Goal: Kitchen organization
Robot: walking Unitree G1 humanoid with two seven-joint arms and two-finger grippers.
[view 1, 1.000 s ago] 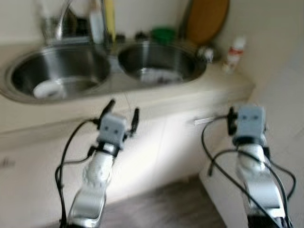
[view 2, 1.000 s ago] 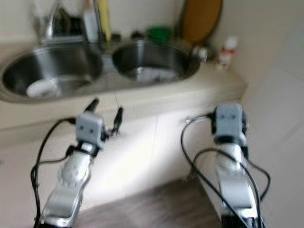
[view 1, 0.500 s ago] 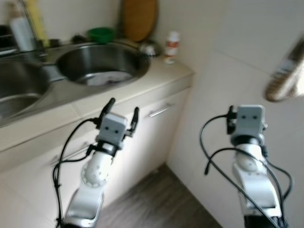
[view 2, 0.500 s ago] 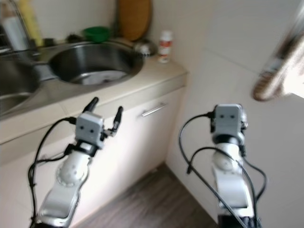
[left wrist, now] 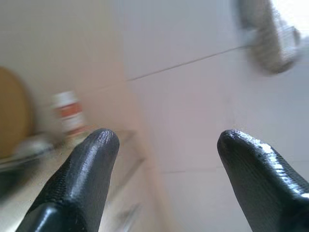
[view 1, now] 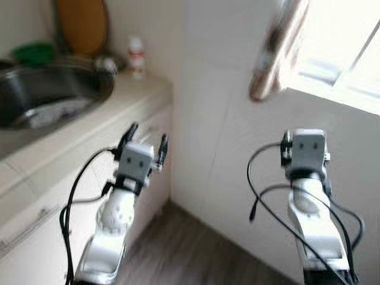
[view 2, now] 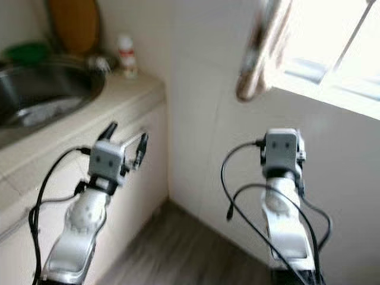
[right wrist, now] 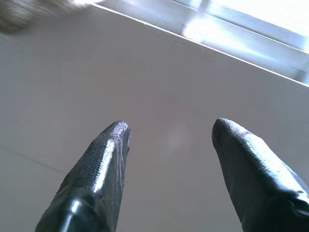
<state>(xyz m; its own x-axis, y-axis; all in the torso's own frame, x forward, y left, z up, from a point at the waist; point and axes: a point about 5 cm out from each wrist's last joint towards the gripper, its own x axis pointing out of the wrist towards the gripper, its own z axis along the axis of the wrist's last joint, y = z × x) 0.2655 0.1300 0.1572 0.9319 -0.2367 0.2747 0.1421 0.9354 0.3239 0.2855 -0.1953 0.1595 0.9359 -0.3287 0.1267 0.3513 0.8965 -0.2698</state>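
Sink (view 1: 41,98) at the far left of the tabletop (view 1: 89,122), both arms raised empty before a white tiled wall
Left gripper (view 1: 145,138) hovers off the tabletop's edge, jaws open, holding nothing; right gripper (right wrist: 166,133) faces the wall (view 1: 219,89) below the window (view 1: 341,47), jaws apart too. White bottle (view 1: 136,56) and wooden board (view 1: 83,24) stand behind the sink; a cloth (view 1: 276,50) hangs by the window

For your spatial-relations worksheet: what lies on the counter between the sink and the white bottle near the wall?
In the left eye view, a small shiny object, too blurred to identify, sits between the sink and the white bottle.
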